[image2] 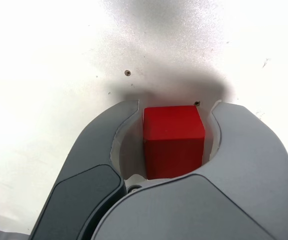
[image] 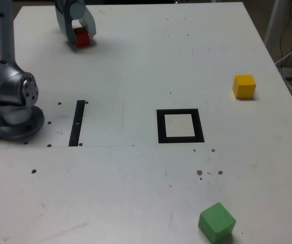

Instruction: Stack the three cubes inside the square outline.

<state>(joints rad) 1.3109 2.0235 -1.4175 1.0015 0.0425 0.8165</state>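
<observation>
Red cube (image2: 174, 141) sits between the jaws of the gripper (image2: 175, 125); wrist view shows a jaw just beside each flank, small gaps visible, so can't tell if it's actually pinched yet; jaws are drawn in around it, not spread wide.

In the exterior view that cube (image: 82, 37) is at the table's (image: 135, 193) far edge, roughly 11 o'clock from the square (image: 180, 125), well apart from it; yellow cube (image: 244, 86) at about 2 o'clock from the square, green cube (image: 216, 222) at about 5 o'clock near the front edge; square's centre holds nothing; black bar (image: 77, 122) at its 9 o'clock, apart.

Step, as I read it: grasp of the first cube, stack not started; nothing placed yet.

Next move needs: a firm close on red, lift clear of the table, carry toward 5 o'clock to the square, set down flat and centred inside the border, since the fit looks only slightly wider than a cube; skew here would hurt the two later placements.

Arm pose: base at the exterior view's left, arm reaching to the far edge, gripper pointed down over the cube, tips at table level.
</observation>
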